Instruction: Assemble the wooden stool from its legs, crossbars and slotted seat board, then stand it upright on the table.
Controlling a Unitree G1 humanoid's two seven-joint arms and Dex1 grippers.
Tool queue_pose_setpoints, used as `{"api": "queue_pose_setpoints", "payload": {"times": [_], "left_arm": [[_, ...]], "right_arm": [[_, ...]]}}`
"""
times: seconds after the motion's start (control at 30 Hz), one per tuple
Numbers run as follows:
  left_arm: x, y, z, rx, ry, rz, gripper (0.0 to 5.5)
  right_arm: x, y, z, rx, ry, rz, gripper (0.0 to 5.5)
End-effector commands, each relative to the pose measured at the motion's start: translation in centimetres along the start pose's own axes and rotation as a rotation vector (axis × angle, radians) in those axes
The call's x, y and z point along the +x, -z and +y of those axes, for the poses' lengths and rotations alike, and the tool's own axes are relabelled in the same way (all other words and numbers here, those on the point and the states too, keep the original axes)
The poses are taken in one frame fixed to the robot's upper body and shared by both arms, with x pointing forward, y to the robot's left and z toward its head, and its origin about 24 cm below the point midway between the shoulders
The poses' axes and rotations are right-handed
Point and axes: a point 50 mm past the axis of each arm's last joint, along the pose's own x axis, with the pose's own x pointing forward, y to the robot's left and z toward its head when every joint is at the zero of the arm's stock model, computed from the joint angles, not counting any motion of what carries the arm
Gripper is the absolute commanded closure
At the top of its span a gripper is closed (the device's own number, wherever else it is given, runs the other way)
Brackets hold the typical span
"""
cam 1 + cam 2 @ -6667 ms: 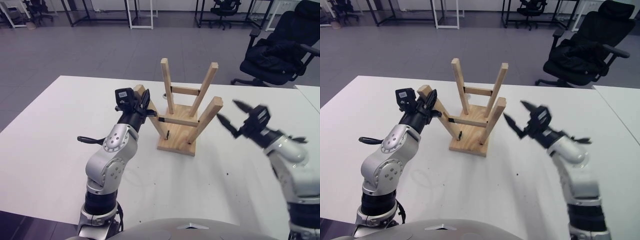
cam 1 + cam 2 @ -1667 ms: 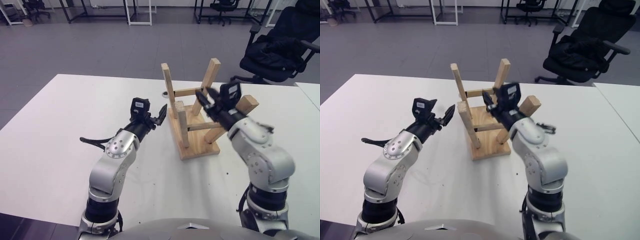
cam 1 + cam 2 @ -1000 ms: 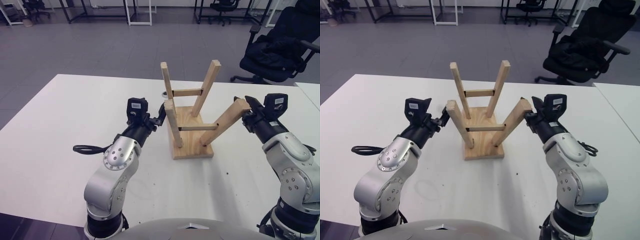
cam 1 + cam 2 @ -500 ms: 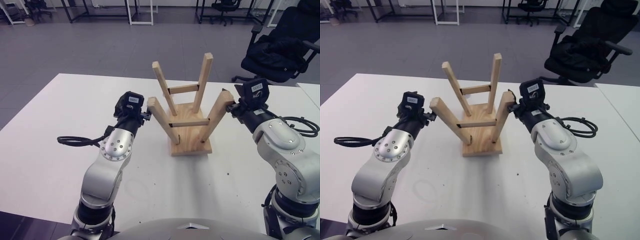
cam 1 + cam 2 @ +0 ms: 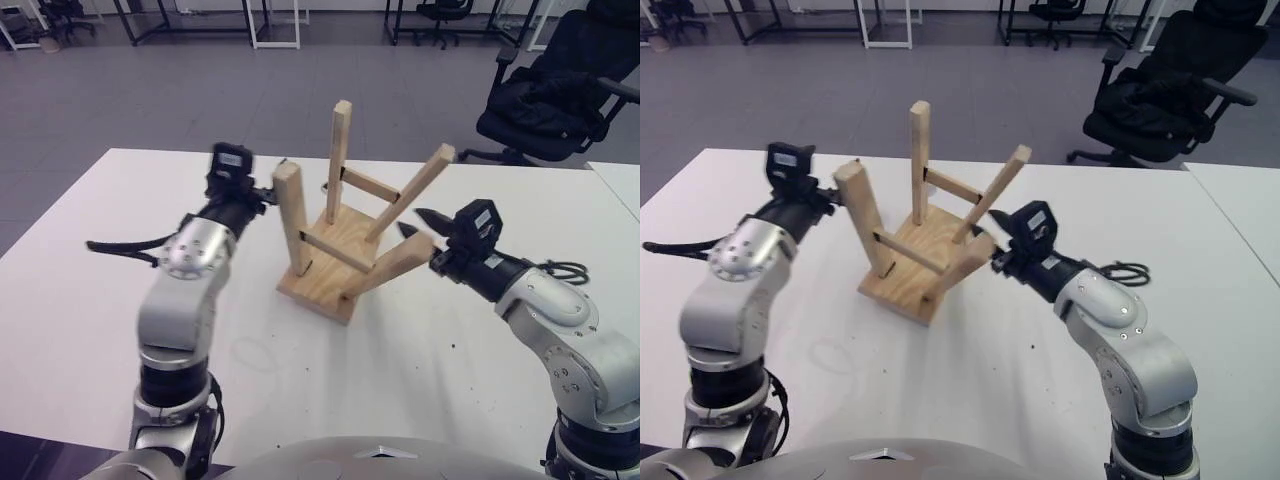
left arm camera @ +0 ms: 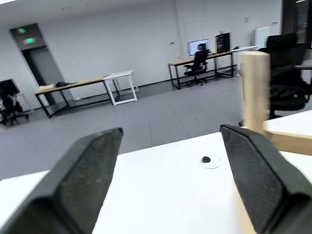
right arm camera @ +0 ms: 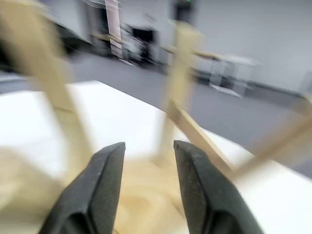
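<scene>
We judge the stool (image 5: 345,235) assembled but upside down mid-table (image 5: 100,300). The left gripper (image 5: 262,202), fingers apart, is beside the near-left leg (image 5: 292,215). The right gripper (image 5: 410,222), also apart, is at the near-right leg (image 5: 385,272). Flipping it upright remains.

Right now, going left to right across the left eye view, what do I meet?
From the left: left pincer, stool with its legs up, right pincer, black office chair in the background.
</scene>
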Motion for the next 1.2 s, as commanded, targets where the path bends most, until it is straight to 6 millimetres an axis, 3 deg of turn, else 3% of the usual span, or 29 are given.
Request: {"api": "queue_pose_setpoints", "payload": {"times": [0.03, 0.1, 0.17, 0.3, 0.37, 0.43, 0.5, 0.57, 0.63, 0.7, 0.8, 0.87, 0.93, 1.03, 1.1, 1.2], "left_arm": [[-1.4, 6.0, 6.4, 0.128, -0.055, 0.225, 1.80], [-2.9, 8.5, 8.4, 0.177, -0.058, 0.304, 1.80], [-3.8, 9.6, 8.7, 0.201, -0.001, 0.336, 1.80], [-5.4, 10.3, 5.3, 0.188, 0.252, 0.409, 1.80], [-6.0, 10.9, 4.0, 0.231, 0.331, 0.489, 1.80], [-6.1, 11.3, 2.8, 0.242, 0.388, 0.527, 1.80], [-6.4, 12.0, 1.7, 0.276, 0.460, 0.584, 1.80], [-6.3, 13.3, 1.1, 0.319, 0.471, 0.633, 1.80], [-5.9, 14.1, -0.1, 0.306, 0.473, 0.628, 1.80], [-4.6, 13.7, -2.3, 0.148, 0.480, 0.552, 1.80], [-2.6, 12.9, -4.2, 0.012, 0.470, 0.462, 1.80], [-1.5, 12.9, -3.8, -0.003, 0.420, 0.438, 1.80], [-1.4, 13.6, -2.2, 0.038, 0.348, 0.455, 1.80], [-2.4, 14.2, 0.2, 0.126, 0.297, 0.459, 1.80], [-3.6, 14.3, -0.1, 0.115, 0.372, 0.431, 1.80], [-5.6, 14.8, -1.6, 0.089, 0.540, 0.414, 1.80]], "right_arm": [[1.5, -1.4, 2.1, -0.035, -0.196, -0.104, 3.62], [1.6, -1.9, 0.4, -0.084, -0.116, -0.109, 3.62], [0.8, -3.0, -2.0, -0.156, 0.020, -0.129, 3.62], [-3.4, -6.0, -10.6, -0.215, 0.465, -0.205, 3.62], [-4.4, -3.9, -14.1, -0.224, 0.603, -0.024, 3.62], [-3.8, 0.2, -15.3, -0.197, 0.582, 0.183, 3.62], [-1.6, 3.1, -14.7, -0.164, 0.437, 0.235, 3.62], [0.0, 4.7, -13.7, -0.160, 0.305, 0.234, 3.62], [0.5, 4.6, -12.0, -0.156, 0.159, 0.175, 3.62], [0.0, 3.8, -10.2, -0.097, 0.064, 0.069, 3.62], [-1.2, 4.2, -8.3, -0.058, -0.008, 0.054, 3.62], [-1.6, 4.6, -7.9, -0.046, 0.040, 0.056, 3.62], [-2.5, 5.7, -8.7, -0.051, 0.179, 0.096, 3.62], [-5.7, 8.2, -10.0, -0.040, 0.430, 0.194, 3.62], [-7.3, 10.6, -9.6, -0.003, 0.486, 0.286, 3.62], [-7.8, 13.9, -8.5, 0.049, 0.464, 0.383, 3.62]]}}
